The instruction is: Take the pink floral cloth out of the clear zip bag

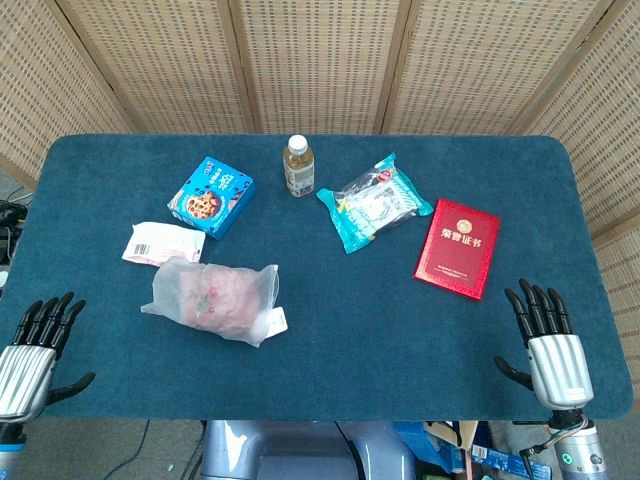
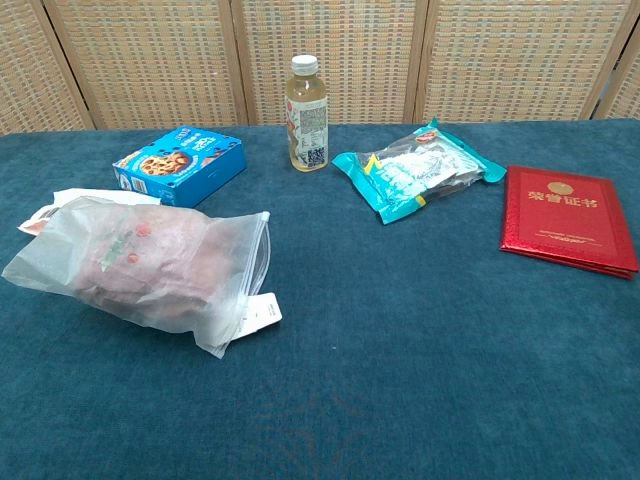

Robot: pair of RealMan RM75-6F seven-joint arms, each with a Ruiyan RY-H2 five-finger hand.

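Note:
The clear zip bag (image 1: 215, 297) (image 2: 150, 263) lies on its side on the left part of the blue table, its zip end toward the right. Inside it, blurred by the plastic, is the pink floral cloth (image 1: 218, 291) (image 2: 135, 258). A white tag (image 1: 278, 321) (image 2: 262, 311) sticks out by the zip end. My left hand (image 1: 35, 350) hovers over the table's near left corner, fingers spread, holding nothing. At the near right corner my right hand (image 1: 548, 345) is likewise spread and empty. Neither hand shows in the chest view.
A blue cookie box (image 1: 211, 196) and a white packet (image 1: 162, 243) sit behind the bag. A drink bottle (image 1: 298, 166) stands at the back centre. A teal snack pouch (image 1: 378, 201) and a red certificate booklet (image 1: 458, 247) lie on the right.

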